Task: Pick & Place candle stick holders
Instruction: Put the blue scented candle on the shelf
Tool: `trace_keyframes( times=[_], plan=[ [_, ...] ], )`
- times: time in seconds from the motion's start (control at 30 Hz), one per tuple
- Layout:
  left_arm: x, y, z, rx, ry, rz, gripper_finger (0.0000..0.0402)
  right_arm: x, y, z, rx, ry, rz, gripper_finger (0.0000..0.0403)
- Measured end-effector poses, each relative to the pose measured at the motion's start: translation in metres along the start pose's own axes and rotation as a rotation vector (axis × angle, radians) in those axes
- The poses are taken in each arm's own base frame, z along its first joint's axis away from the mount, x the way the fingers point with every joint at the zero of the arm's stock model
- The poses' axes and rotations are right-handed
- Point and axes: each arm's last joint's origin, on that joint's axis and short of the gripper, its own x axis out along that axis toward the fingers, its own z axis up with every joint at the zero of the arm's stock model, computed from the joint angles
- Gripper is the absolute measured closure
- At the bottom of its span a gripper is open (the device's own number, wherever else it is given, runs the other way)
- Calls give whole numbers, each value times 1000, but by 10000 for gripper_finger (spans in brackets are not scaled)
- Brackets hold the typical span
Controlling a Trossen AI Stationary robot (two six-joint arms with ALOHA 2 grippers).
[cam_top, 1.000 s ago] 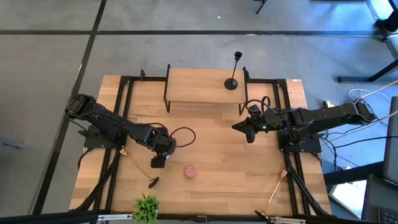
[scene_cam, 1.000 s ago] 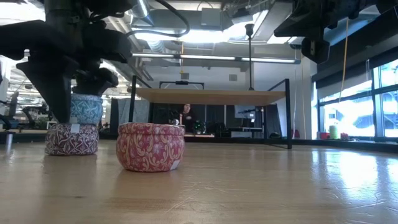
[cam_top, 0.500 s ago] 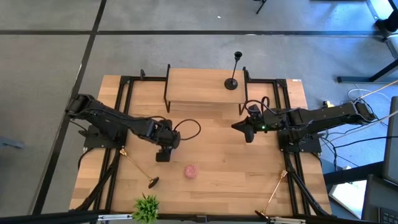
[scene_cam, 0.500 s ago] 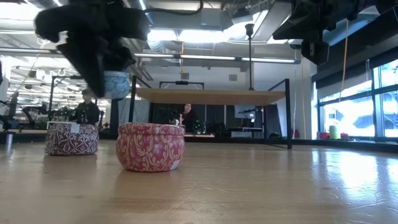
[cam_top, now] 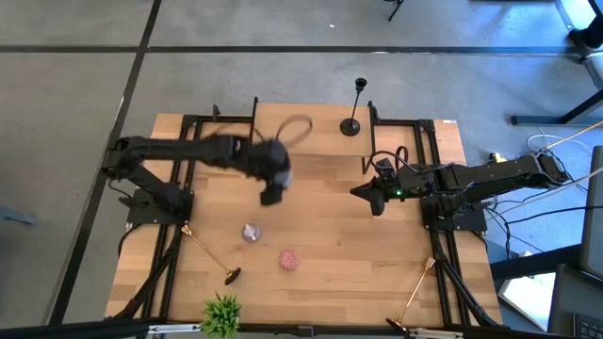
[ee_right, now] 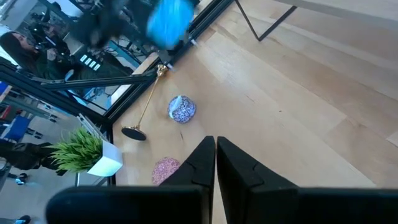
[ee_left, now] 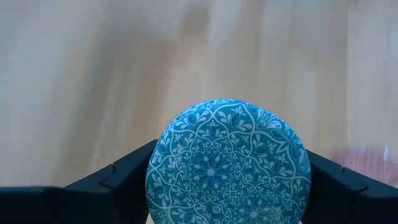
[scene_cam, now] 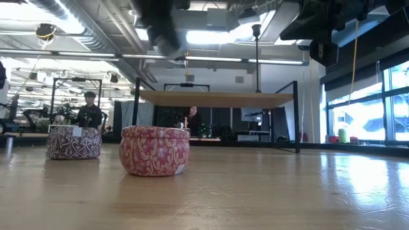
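The left jaws (ee_left: pixel 227 205) are clamped on either side of a round blue tin (ee_left: pixel 227 163), while the right jaws (ee_right: pixel 215 163) are closed on nothing.

From above, the left arm has swung away from the near-left part of the counter (cam_top: pixel 330 217), where it hung a second ago, and now sits blurred near the raised shelf (cam_top: pixel 301 127). A purple tin (cam_top: pixel 250 233) shows where that arm was, beside the pink tin (cam_top: pixel 289 259). The black candle holder (cam_top: pixel 354 108) stands upright on the shelf; one gold holder (cam_top: pixel 209 256) lies near the left rail, another (cam_top: pixel 413 301) near the right rail, neither touched.

At counter level, the blue tin no longer sits atop the purple tin (scene_cam: pixel 73 142); the pink tin (scene_cam: pixel 154 150) is unmoved.

The left wrist camera shows the blue tin filling the grip.

The right wrist camera shows the left arm carrying the blue tin.

The tins are being handled, so the holders' placing seems not yet advanced.
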Motion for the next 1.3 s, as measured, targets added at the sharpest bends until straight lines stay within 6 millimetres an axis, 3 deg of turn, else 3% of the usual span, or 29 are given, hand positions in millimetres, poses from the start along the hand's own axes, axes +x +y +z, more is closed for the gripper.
trace_keyframes(
  times=[0.17, 0.27, 0.6, 0.77, 1.03, 1.3],
  plan=[
    [-16, 49, 23, -128, -127, 13, 107, 0, 1, -1, -9, 31, 29, 385],
    [-14, 71, 33, -158, -122, 34, 107, 0, 2, -2, -35, 59, 63, 385],
    [41, 93, 86, -135, -65, -26, 107, -4, 20, -1, -201, 62, 242, 385],
    [58, 111, 111, -143, -74, -12, 107, -14, 26, 1, -320, 86, 252, 385],
    [87, 143, 114, -176, -4, 4, 107, -53, 13, 5, -361, 109, 150, 385],
    [99, 161, 107, -138, 42, 44, 107, -56, 9, 4, -371, 103, 106, 385]
  ],
)
